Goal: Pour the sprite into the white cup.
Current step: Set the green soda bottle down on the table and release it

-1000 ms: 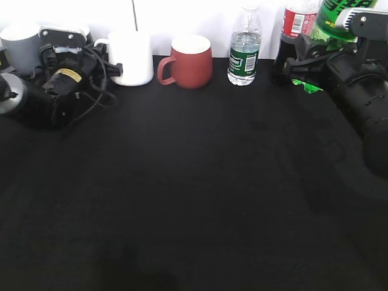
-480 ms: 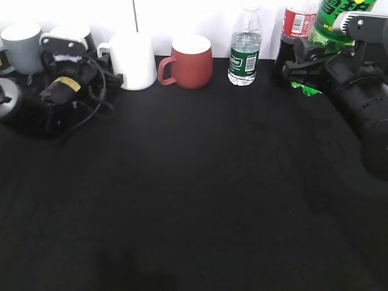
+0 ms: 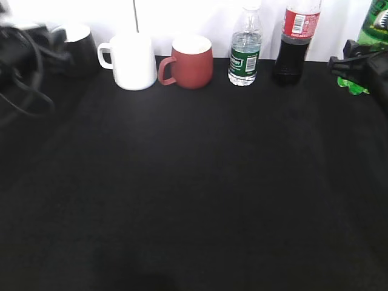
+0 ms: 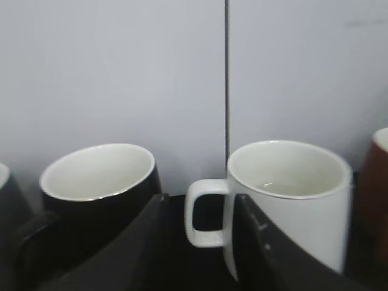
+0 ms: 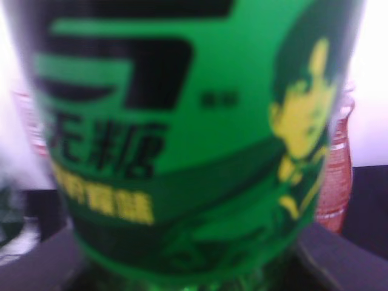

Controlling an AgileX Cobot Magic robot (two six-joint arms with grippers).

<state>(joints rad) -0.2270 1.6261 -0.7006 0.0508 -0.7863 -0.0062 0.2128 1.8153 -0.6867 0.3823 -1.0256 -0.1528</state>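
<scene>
sprite [image 3: 373, 27]: we see it at the far right edge of the exterior view, back of the black table [image 3: 194, 194], mostly cut off by the frame; in the right wrist view the green label fills nearly the whole picture, blurred.
right gripper [image 3: 351, 63]: we see its dark fingers on both sides of the bottle's lower body, clamped on it; the bottle's base looks off the table, but we can't be sure.
white cup [image 3: 130, 60]: upright at the back left, handle to the left, just beside the red-brown mug [image 3: 189, 60]. We see a pale trace at the bottom inside in the left wrist view.
left gripper [image 4: 200, 242]: fingers apart, up in the air left of the white cup, not touching it as far as we can tell.
black mug [image 4: 100, 185]: left of the white cup, white inside.
other bottles: water bottle [image 3: 244, 48] and cola bottle [image 3: 297, 39] upright along the back wall, right of the mugs.
</scene>
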